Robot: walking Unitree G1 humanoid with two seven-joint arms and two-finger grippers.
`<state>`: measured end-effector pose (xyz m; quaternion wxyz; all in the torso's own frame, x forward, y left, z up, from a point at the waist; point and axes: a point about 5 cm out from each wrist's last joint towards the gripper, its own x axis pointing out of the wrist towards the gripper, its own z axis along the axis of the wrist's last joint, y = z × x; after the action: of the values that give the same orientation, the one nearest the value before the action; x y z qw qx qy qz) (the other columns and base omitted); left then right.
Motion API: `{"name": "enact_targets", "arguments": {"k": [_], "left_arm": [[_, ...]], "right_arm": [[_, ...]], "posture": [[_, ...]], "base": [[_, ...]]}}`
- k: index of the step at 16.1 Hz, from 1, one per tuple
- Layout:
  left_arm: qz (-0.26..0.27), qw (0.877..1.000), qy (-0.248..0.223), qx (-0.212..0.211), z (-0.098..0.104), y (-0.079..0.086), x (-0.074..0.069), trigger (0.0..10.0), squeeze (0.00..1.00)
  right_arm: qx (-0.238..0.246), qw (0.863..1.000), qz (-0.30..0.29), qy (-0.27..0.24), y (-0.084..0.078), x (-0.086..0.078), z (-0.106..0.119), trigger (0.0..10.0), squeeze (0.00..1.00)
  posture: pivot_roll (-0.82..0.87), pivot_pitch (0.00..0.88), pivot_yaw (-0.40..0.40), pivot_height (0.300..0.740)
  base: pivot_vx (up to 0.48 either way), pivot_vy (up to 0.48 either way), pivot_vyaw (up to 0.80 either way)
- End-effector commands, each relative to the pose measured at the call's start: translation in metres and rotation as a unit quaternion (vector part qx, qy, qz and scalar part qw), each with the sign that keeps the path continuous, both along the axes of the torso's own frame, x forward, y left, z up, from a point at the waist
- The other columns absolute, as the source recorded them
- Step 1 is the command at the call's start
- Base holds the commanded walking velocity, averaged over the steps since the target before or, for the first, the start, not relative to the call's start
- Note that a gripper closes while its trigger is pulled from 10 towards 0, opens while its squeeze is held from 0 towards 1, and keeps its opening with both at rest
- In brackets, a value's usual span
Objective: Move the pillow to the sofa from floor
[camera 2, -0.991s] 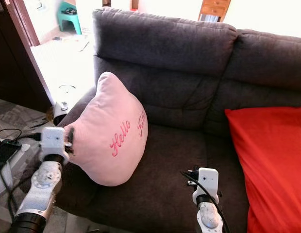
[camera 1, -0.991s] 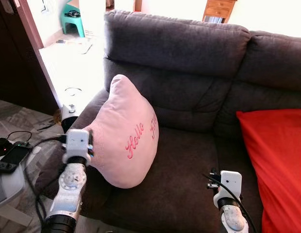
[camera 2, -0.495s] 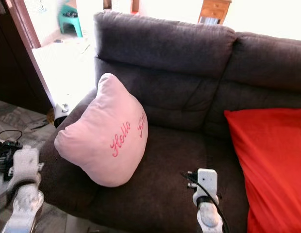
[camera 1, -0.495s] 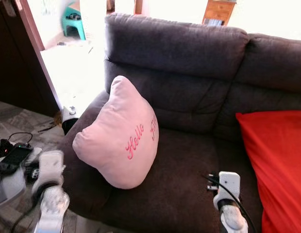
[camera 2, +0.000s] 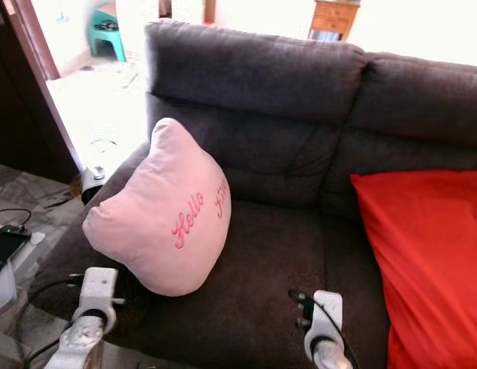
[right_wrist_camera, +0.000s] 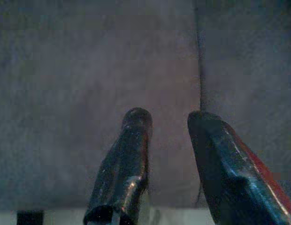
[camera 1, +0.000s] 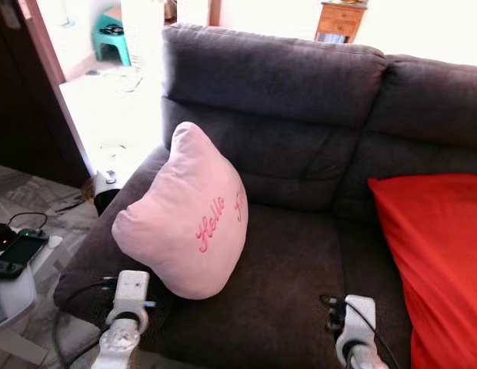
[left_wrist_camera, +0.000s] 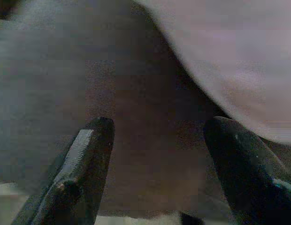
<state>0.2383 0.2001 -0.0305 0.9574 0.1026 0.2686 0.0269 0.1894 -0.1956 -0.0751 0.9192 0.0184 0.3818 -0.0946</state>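
The pink pillow (camera 1: 185, 219) with red "Hello" lettering stands upright on the left seat of the dark grey sofa (camera 1: 300, 254), leaning against the armrest. My left gripper (left_wrist_camera: 157, 129) is open and holds nothing. It sits low at the sofa's front edge, just under the pillow's (left_wrist_camera: 239, 56) bottom corner. Its wrist (camera 1: 131, 290) shows below the pillow. My right gripper (right_wrist_camera: 168, 117) hangs over the bare seat with its fingers a little apart and nothing between them. Its wrist (camera 1: 358, 323) is at the front of the middle seat.
A red cushion (camera 1: 435, 254) covers the right seat. A low table (camera 1: 11, 288) with a dark handheld device and cables stands at the left. A small round white appliance (camera 1: 106, 183) sits on the floor by the armrest. Behind it is a bright doorway.
My left gripper has let go of the pillow's left corner and dropped back to the sofa's front edge. The pillow stays on the seat. My right arm has sunk slightly.
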Motion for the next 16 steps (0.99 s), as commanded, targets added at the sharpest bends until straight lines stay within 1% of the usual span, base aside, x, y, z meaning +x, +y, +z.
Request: {"name": "enact_targets", "arguments": {"k": [1,2,3,5,6,7,8,9,10,11,12,13,14,15,16], "left_arm": [[-0.032,0.999,0.03,-0.017,-0.009,-0.009,-0.006,10.0,0.0],[-0.048,0.996,0.058,-0.036,-0.016,-0.013,-0.01,10.0,0.0],[-0.05,0.996,0.062,-0.027,-0.018,-0.012,-0.012,10.0,0.0],[-0.033,0.997,0.065,-0.019,-0.019,-0.005,-0.013,10.0,0.0],[-0.035,0.997,0.071,-0.015,-0.02,-0.002,-0.013,10.0,0.0],[-0.027,0.995,0.091,-0.009,-0.025,0.003,-0.019,10.0,0.0],[-0.017,0.994,0.104,-0.009,-0.029,0.006,-0.024,10.0,0.0],[0.005,0.993,0.117,-0.011,-0.033,0.012,-0.032,10.0,0.0],[0.023,0.992,0.123,-0.015,-0.035,0.015,-0.036,10.0,0.0],[0.034,0.99,0.136,-0.011,-0.038,0.019,-0.042,10.0,0.0],[0.039,0.989,0.14,-0.011,-0.039,0.02,-0.044,10.0,0.0],[0.044,0.988,0.15,-0.009,-0.042,0.022,-0.048,10.0,0.0],[0.045,0.987,0.151,-0.011,-0.042,0.022,-0.049,10.0,0.0],[0.047,0.987,0.153,-0.013,-0.043,0.021,-0.05,10.0,0.0],[0.048,0.987,0.153,-0.014,-0.043,0.021,-0.05,10.0,0.0]], "right_arm": [[-0.002,1.0,0.015,0.019,0.003,-0.001,-0.002,10.0,0.0],[0.001,0.999,0.024,0.032,0.006,-0.005,-0.005,10.0,0.0],[0.008,0.999,0.031,0.043,0.011,-0.008,-0.008,10.0,0.0],[0.011,0.997,0.054,0.055,0.02,-0.01,-0.01,10.0,0.0],[0.022,0.997,0.042,0.054,0.021,-0.01,-0.01,10.0,0.0],[0.021,0.998,0.029,0.053,0.019,-0.008,-0.009,10.0,0.0],[0.043,0.998,-0.02,0.038,0.012,-0.004,-0.007,10.0,0.0],[0.048,0.996,-0.064,0.025,0.001,0.001,-0.003,10.0,0.0],[0.039,0.998,-0.053,0.023,-0.002,0.002,-0.002,10.0,0.0],[0.03,0.998,-0.038,0.031,-0.004,0.0,-0.003,10.0,0.0],[0.027,0.998,-0.039,0.035,-0.007,-0.001,-0.003,10.0,0.0],[0.02,0.997,-0.057,0.051,-0.013,-0.008,-0.006,10.0,0.0],[0.018,0.997,-0.053,0.06,-0.013,-0.012,-0.008,10.0,0.0],[0.019,0.997,-0.038,0.069,-0.01,-0.015,-0.01,10.0,0.0],[0.03,0.996,-0.055,0.065,-0.01,-0.015,-0.01,10.0,0.0]], "posture": [[0.04,0.0,-0.079,0.74],[0.04,0.0,-0.078,0.74],[0.03,0.0,-0.072,0.74],[0.04,0.0,-0.069,0.74],[0.05,0.001,-0.07,0.74],[0.05,0.0,-0.072,0.74],[0.05,0.004,-0.069,0.74],[0.03,0.002,-0.061,0.74],[0.03,0.002,-0.061,0.74],[0.03,0.002,-0.064,0.74],[0.03,0.002,-0.064,0.74],[0.04,0.0,-0.065,0.74],[0.04,0.0,-0.065,0.74],[0.04,0.0,-0.065,0.74],[0.04,0.0,-0.064,0.74]], "base": [[0.0,0.0,0.0],[0.0,0.0,0.0],[0.0,0.0,0.0],[0.0,0.0,0.0],[0.0,0.0,0.0],[0.0,0.0,0.0],[0.0,0.0,0.0],[0.0,0.0,0.0],[0.0,0.0,0.0],[0.0,0.0,0.0],[0.0,0.0,0.0],[0.0,-0.255,0.0],[0.0,-0.251,0.0],[0.0,-0.244,-0.51],[0.0,-0.24,-0.79]]}}
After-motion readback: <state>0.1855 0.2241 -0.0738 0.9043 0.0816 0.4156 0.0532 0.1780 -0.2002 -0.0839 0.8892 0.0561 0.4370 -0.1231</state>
